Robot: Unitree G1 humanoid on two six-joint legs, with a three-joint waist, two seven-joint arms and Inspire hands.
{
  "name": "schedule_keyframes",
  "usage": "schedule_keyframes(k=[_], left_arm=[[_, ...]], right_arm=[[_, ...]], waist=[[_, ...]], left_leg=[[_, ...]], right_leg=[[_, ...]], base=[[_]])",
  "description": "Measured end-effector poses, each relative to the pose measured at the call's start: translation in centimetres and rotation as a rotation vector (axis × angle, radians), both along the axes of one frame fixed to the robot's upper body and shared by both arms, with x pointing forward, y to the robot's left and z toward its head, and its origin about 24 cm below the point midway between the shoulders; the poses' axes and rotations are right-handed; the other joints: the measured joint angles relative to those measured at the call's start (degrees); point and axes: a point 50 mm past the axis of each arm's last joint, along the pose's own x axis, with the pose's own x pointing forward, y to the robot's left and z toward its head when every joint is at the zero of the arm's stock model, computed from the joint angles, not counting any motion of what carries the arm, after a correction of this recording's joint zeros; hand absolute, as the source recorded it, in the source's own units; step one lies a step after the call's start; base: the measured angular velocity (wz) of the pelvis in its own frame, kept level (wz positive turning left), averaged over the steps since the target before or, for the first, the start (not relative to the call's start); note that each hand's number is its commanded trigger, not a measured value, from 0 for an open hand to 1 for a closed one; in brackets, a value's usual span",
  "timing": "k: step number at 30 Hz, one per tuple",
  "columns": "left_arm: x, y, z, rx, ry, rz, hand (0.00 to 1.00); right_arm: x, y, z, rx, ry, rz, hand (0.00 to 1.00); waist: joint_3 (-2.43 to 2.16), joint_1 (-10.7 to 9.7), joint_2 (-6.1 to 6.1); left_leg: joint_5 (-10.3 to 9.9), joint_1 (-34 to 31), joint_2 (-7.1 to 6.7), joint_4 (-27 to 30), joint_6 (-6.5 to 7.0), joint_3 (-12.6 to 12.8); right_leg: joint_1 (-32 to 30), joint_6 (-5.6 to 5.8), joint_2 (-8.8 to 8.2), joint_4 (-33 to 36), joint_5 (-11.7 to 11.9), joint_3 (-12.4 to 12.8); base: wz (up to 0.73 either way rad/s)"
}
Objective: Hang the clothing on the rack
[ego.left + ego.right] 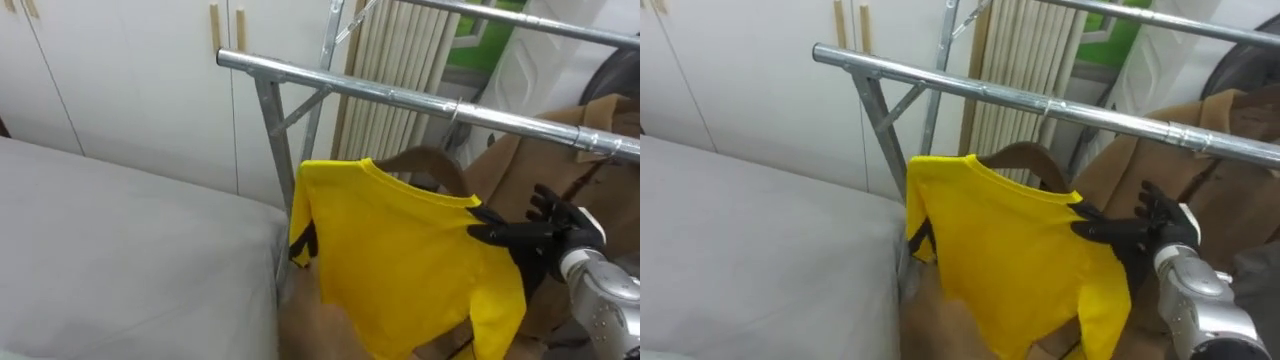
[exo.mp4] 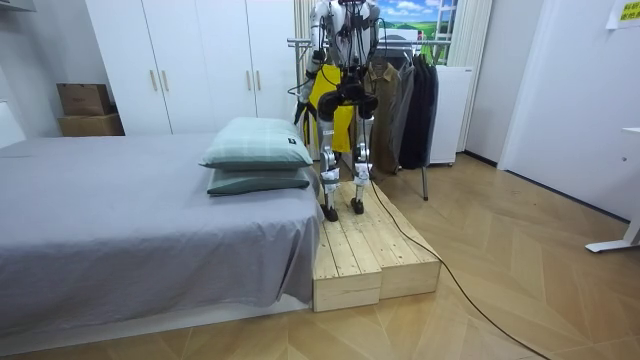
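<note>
Right hand (image 1: 548,226) touches shirt (image 1: 400,262) — under rail (image 1: 400,97).

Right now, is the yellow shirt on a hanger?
On: the yellow shirt drapes over the brown hanger, whose arch shows above its collar, below the rail.

Yellow T-shirt (image 1: 400,265) on brown hanger (image 1: 430,158), below metal rail (image 1: 400,97). Right hand (image 1: 535,228) at shirt's shoulder, fingers spread, tips touching cloth. Tan coat (image 1: 512,160) hanging behind hand. Grey bed (image 1: 120,260) at left.
</note>
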Motion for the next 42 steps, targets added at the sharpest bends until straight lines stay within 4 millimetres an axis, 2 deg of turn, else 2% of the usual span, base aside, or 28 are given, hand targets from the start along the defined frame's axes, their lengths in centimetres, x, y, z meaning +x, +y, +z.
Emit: schedule_keyframes(k=[6,11,15,18,23,35,38,40,42], left_arm=[[-0.2,0.1,-0.1,0.016,-0.009,0.015,0.00],[-0.2,0.1,-0.1,0.017,-0.009,0.018,0.00],[-0.3,0.1,-0.1,0.023,-0.012,0.025,0.00],[-0.5,0.2,-0.2,0.024,-0.014,0.039,0.00],[-0.9,0.3,-0.7,0.026,-0.002,0.051,0.00],[-0.9,0.4,-1.0,0.032,0.000,0.056,0.00],[-1.0,0.5,-1.1,0.038,0.004,0.056,0.00],[-1.5,0.5,-1.3,0.042,0.022,0.055,0.00],[-1.4,0.4,-1.4,0.038,0.020,0.056,0.00]], right_arm=[[0.1,-0.2,0.4,0.030,-0.025,-0.010,0.00],[0.1,-0.5,0.6,0.024,-0.031,-0.017,0.00],[0.3,-0.3,1.2,0.018,-0.060,-0.008,0.00],[0.6,0.0,1.9,0.004,-0.102,-0.002,0.00],[0.4,0.1,2.3,-0.019,-0.146,-0.007,0.00],[-3.0,0.3,-1.6,-0.162,-0.030,0.050,0.00],[-4.6,1.3,-3.4,-0.179,0.002,0.091,0.00],[-6.0,2.4,-5.4,-0.162,0.054,0.120,0.00],[-7.5,2.5,-6.8,-0.163,0.108,0.129,0.00]], waist=[[0.04,-1.4,0.23],[0.05,-1.9,0.52],[0.10,-2.0,0.87],[0.09,-2.9,0.88],[0.07,-3.1,0.84],[0.01,-1.8,0.86],[-0.10,-2.4,1.04],[-0.35,-3.2,1.44],[-0.47,-3.1,1.71]], left_leg=[[0.0,0.1,0.02,0.0,0.00,0.2],[0.0,0.2,0.04,-0.1,0.00,0.5],[0.0,0.6,0.13,-0.1,0.00,1.5],[0.0,0.6,0.14,-0.1,0.00,1.5],[0.0,0.8,0.11,-0.4,0.00,1.7],[0.0,1.1,0.23,-0.8,-0.01,3.1],[0.0,1.1,0.30,-0.7,-0.01,3.7],[0.0,1.2,0.28,-0.8,-0.01,3.8],[0.0,1.2,0.21,-0.8,-0.01,3.8]], right_leg=[[0.0,0.00,-0.03,0.2,0.0,0.1],[0.0,-0.02,-0.02,0.3,0.0,0.4],[-0.1,-0.14,0.17,0.3,0.1,1.6],[-0.1,-0.14,0.19,0.2,0.1,1.6],[-0.1,-0.13,0.22,0.0,0.1,1.5],[-0.8,-0.16,0.50,0.1,0.1,3.1],[-1.0,-0.16,0.51,0.3,0.1,3.2],[-0.7,-0.16,0.47,0.2,0.1,3.2],[-0.8,-0.15,0.42,0.2,0.1,3.3]], base=[[0.00],[-0.02],[-0.12],[-0.02],[-0.01],[-0.08],[0.00],[0.00],[0.00]])
